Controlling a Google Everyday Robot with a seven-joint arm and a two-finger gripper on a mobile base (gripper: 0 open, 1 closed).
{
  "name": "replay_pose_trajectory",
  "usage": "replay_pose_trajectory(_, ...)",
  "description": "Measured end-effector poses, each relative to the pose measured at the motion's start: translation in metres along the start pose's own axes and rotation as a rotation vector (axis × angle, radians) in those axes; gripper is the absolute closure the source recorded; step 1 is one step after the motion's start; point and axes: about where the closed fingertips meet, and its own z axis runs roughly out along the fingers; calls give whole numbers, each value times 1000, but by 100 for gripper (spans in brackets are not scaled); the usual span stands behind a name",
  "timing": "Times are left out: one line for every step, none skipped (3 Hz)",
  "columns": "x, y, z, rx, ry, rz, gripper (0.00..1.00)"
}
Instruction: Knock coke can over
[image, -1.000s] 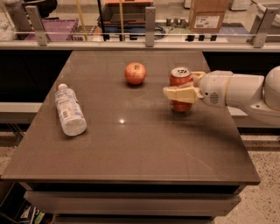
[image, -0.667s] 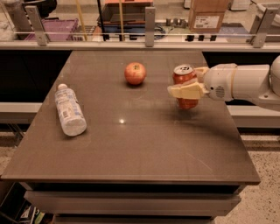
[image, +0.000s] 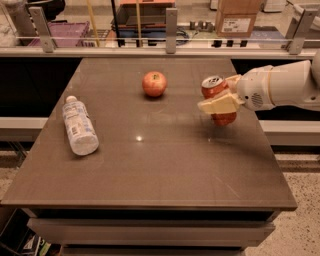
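The coke can (image: 216, 90) is red with a silver top. It stands at the right side of the table and leans with its top toward the left. My gripper (image: 216, 96) reaches in from the right on a white arm. Its cream fingers (image: 219, 105) sit on both sides of the can, one in front and one behind, and are closed on its body. The lower part of the can shows below the front finger, close to the table top.
A red apple (image: 154, 83) sits at the back middle of the brown table (image: 150, 165). A clear plastic water bottle (image: 79, 126) lies on its side at the left. A railing and shelves with boxes stand behind the table.
The can stood upright a second ago and now leans left in the gripper. The gripper and arm have shifted slightly right and back.
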Motion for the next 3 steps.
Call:
replay_pose_trajectory(5, 2, -8, 29, 90, -25, 100)
replay_pose_trajectory(8, 5, -12, 56, 180, -57, 100)
replay_pose_trajectory(14, 8, -12, 76, 267, -89, 100)
